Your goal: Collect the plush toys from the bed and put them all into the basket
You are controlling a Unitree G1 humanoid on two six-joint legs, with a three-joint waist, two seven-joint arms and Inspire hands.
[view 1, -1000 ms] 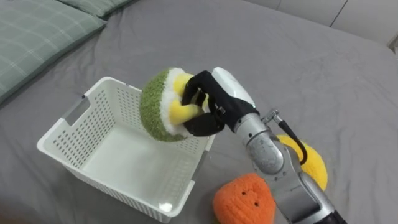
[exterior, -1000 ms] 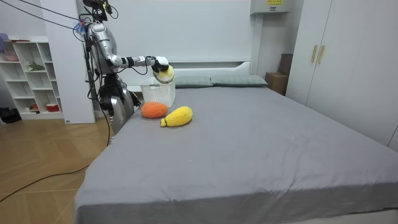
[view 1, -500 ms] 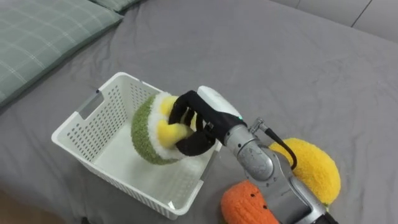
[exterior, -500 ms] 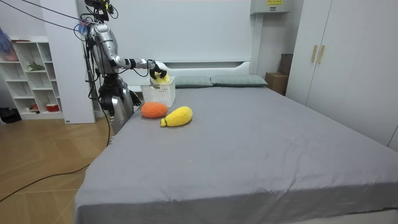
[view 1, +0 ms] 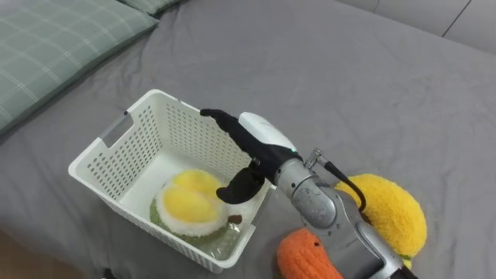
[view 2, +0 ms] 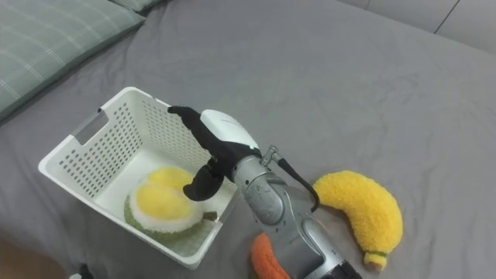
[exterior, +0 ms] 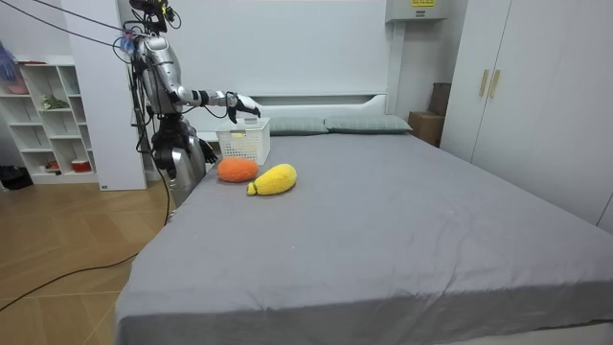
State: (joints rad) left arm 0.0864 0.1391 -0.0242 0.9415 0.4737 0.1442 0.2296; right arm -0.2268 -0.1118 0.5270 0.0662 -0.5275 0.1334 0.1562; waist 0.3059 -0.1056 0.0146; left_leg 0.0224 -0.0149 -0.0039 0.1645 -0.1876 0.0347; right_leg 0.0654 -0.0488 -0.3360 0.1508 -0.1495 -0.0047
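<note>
one green toy [view 1: 188, 208] in basket [view 1: 115, 159] (orange toy [view 1: 301, 260], yellow toy [view 1: 392, 214] outside)

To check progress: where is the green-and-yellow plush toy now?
In the left eye view the green-and-yellow plush toy lies inside the white basket, left of centre, below the open right hand.

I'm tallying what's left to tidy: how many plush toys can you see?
3. The green-and-yellow toy lies inside the white basket; the orange toy and the yellow toy lie on the grey bed beside it. None seems hidden.
</note>
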